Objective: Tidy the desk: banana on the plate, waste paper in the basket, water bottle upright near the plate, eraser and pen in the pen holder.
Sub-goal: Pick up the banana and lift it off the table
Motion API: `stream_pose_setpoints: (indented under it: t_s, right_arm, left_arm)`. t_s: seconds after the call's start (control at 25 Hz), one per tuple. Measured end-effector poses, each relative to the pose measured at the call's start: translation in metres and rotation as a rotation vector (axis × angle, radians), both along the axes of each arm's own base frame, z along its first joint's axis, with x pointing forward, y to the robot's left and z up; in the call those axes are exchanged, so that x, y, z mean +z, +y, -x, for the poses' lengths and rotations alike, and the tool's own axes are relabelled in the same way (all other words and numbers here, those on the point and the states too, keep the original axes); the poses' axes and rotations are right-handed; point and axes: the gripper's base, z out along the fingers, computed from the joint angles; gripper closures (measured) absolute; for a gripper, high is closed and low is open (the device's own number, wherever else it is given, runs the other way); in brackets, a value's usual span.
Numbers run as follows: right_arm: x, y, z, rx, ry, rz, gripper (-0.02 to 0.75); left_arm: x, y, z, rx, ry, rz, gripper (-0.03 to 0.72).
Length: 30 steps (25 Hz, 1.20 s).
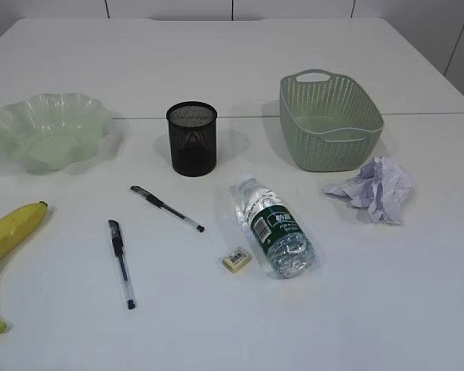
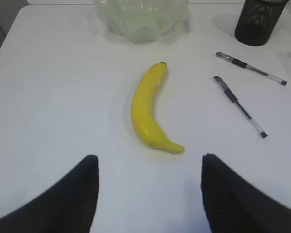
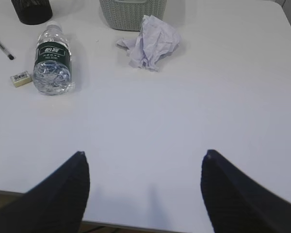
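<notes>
- Bench (image 1: 240,325): plain white top with a seam running across it behind the containers.
- Banana (image 1: 6,236): lies flat at the left edge of the bench, well in front of the plate, not on it. In the left wrist view it lies just ahead of the fingers, untouched.
- Plate (image 1: 46,131): pale-green glass with a wavy rim, toward the far left of the bench; nothing in it.
- Pen holder (image 1: 192,139): black mesh cup, upright near the middle of the bench, just in front of the seam.
- Two pens (image 1: 167,209) (image 1: 121,263): both lie flat on the bench in front of the pen holder, apart from each other.
- Eraser (image 1: 236,259): small cream block with a black-and-white label, print too small to read; lies just left of the water bottle's base.
- Water bottle (image 1: 272,229): lies on its side at mid-bench, white cap toward the far edge. Dark green label with white characters and a barcode; the wording is not legible.
- Waste paper (image 1: 375,190): crumpled pale sheet on the bench, just in front of the basket's right end, outside it.
- Basket (image 1: 329,120): sage-green, perforated walls, toward the far right of the bench; appears empty.
- Left fingers (image 2: 77,194): spread apart, released, holding nothing.
- Right fingers (image 3: 68,194): spread apart, released, above bare bench near its front edge.
</notes>
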Motion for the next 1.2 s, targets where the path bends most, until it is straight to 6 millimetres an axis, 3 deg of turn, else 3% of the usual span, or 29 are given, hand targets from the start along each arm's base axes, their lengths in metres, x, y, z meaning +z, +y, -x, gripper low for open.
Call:
stream_pose_setpoints:
  t_s: [1.2]
  right_arm:
    - [0.0000, 0.0000, 0.0000, 0.000, 0.000, 0.000, 0.201]
  left_arm:
    - [0.0001, -0.0004, -0.0001, -0.004, -0.002, 0.003, 0.270]
